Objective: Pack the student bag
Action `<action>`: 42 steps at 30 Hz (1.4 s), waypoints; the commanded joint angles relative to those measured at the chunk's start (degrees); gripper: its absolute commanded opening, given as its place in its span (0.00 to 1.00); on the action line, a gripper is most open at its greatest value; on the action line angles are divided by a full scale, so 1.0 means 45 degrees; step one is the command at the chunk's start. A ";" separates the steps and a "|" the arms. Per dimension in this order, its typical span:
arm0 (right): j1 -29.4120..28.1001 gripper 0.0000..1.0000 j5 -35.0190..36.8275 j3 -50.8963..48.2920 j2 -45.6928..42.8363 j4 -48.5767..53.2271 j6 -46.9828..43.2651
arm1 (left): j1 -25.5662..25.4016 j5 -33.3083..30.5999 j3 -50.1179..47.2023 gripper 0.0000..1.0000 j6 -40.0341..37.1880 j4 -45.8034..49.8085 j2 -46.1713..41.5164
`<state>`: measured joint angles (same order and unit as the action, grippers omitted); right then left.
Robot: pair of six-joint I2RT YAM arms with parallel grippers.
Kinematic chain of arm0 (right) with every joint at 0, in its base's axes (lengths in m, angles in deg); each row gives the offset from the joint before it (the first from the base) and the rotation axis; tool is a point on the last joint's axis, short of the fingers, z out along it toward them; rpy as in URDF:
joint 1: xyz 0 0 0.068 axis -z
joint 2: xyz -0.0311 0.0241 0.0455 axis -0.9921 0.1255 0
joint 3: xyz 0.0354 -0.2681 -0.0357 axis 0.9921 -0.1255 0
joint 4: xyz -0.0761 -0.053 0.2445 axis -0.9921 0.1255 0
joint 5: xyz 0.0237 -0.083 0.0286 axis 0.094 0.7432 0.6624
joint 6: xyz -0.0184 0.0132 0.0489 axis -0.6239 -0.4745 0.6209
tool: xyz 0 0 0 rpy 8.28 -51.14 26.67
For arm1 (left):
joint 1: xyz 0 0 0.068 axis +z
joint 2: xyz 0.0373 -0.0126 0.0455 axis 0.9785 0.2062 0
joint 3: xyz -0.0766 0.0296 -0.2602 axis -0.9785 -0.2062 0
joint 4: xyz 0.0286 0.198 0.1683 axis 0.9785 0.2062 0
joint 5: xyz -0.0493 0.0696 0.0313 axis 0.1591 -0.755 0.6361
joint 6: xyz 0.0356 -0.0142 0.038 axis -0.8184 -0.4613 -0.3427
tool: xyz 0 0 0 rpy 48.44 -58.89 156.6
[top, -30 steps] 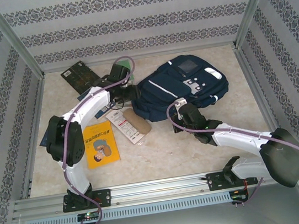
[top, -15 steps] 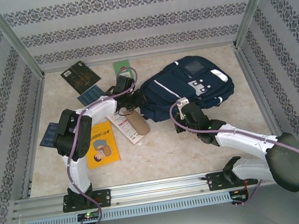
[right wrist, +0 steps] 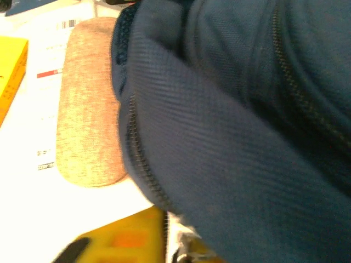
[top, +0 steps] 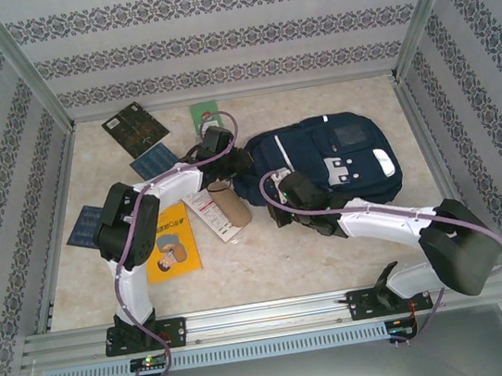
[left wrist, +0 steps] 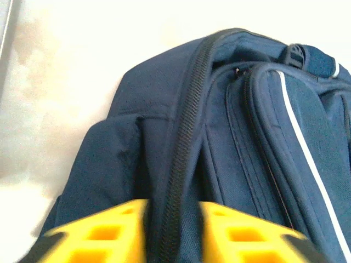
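Student bag [top: 340,152] lies lengthwise left-right; left end at left claw [top: 238,159].

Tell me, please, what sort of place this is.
Most likely a robot test cell, not a real room: an aluminium frame holds wallpaper-patterned panels around a marble-look table. Two arms are bolted to its near rail, and the student bag lies near a yellow book.

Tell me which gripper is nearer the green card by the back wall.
Left. The left gripper is just to the near side of the green card, on the student bag's end; the right gripper is farther off, at the bag's near edge.
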<state>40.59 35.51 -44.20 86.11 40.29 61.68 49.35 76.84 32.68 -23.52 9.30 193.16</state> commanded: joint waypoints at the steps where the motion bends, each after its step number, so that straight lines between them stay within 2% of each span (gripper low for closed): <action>1: 0.0536 0.34 -0.0545 0.0899 0.0075 -0.0242 0.0544 | -0.0188 -0.0521 0.0154 0.49 -0.1053 0.1402 -0.1224; 4: 0.0874 0.40 -0.0906 0.0841 -0.0296 0.0236 0.0844 | -0.0189 -0.0925 -0.0095 0.54 -0.2050 0.2255 -0.2007; 7: 0.1263 0.48 -0.1023 0.0646 -0.1033 0.0792 0.1403 | -0.0223 -0.1012 -0.0748 0.55 -0.2667 0.2694 -0.2831; 13: 0.2064 0.49 -0.0942 0.0254 -0.2447 0.2045 0.2143 | -0.0922 -0.1521 -0.2128 0.54 -0.3599 0.2881 -0.4039; 21: 0.2842 0.46 0.0286 -0.0293 -0.3303 0.3009 0.2385 | -0.2986 -0.2406 -0.3363 0.48 -0.4777 0.1872 -0.3989; 26: 0.3135 0.46 0.0602 -0.0528 -0.3577 0.3112 0.2397 | -0.3779 -0.2089 -0.3792 0.42 -0.4382 0.0346 -0.3264; 31: 0.3457 0.46 0.0668 -0.0630 -0.3480 0.3267 0.2371 | -0.4250 -0.1812 -0.3745 0.41 -0.3900 -0.0855 -0.2441; 42: 0.3556 0.45 0.0824 -0.0806 -0.3577 0.3267 0.2402 | -0.4372 -0.2122 -0.3647 0.37 -0.2512 -0.2953 -0.1020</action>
<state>56.07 37.68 -46.71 71.00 54.54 71.84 30.15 68.21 15.92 -37.75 1.71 187.48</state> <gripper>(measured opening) 0.455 0.373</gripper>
